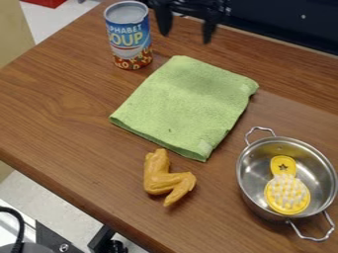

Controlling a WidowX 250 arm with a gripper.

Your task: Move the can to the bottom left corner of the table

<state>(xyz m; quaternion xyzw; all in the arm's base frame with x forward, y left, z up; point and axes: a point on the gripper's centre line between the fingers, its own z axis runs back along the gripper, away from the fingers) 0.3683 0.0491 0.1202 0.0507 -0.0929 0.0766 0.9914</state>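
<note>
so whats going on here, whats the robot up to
The robot's gripper hangs open over the far side of the table, its fingers apart and nothing between them. It is holding nothing. The soup can it is meant to move stands upright just to the left in the picture, near the upper left of the green cloth. An orange chicken wing lies nearer the camera, and a metal pot at the right has a yellow brush in it.

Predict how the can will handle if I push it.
The can stands upright and is taller than wide, so a high push could tip it. Once down, being round, it would probably roll. It looks like metal, so probably stiff.
</note>
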